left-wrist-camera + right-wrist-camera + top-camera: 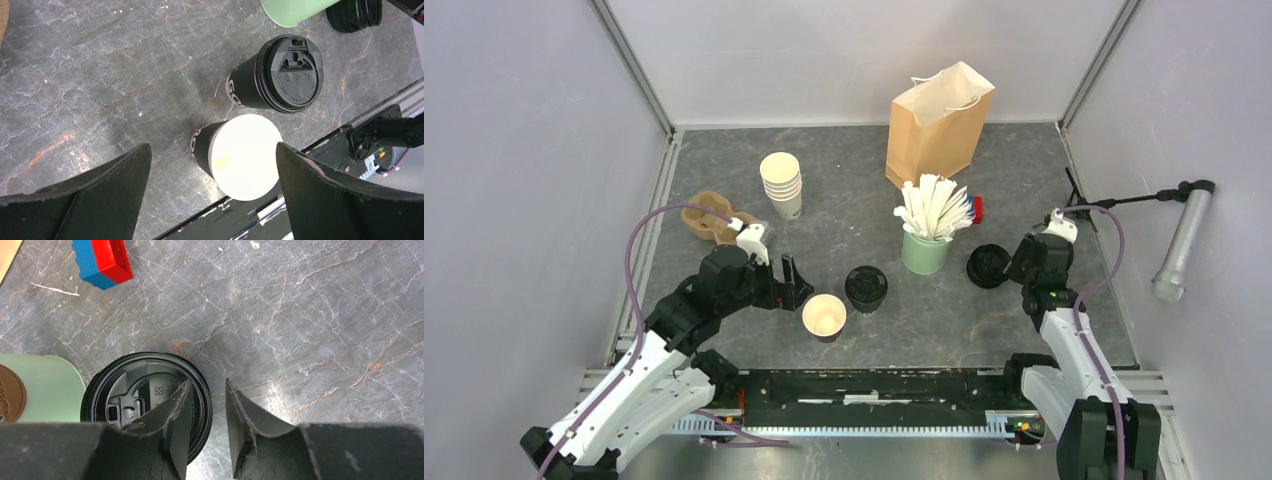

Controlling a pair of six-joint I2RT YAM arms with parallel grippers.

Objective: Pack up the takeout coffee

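Observation:
A black-walled cup with a black lid stands upright in mid-table. Just in front of it stands a matching cup without a lid, its cream inside showing. My left gripper hovers open to the left of the lidless cup, which shows between the spread fingers, untouched. A stack of black lids stands on the table at the right. My right gripper hangs over its right rim, jaws a narrow gap apart, one finger over the stack and one outside it.
A brown paper bag stands open at the back. A stack of lidless cream cups and a brown cup carrier sit at the left. The green cup of white sticks stands beside a red-blue block.

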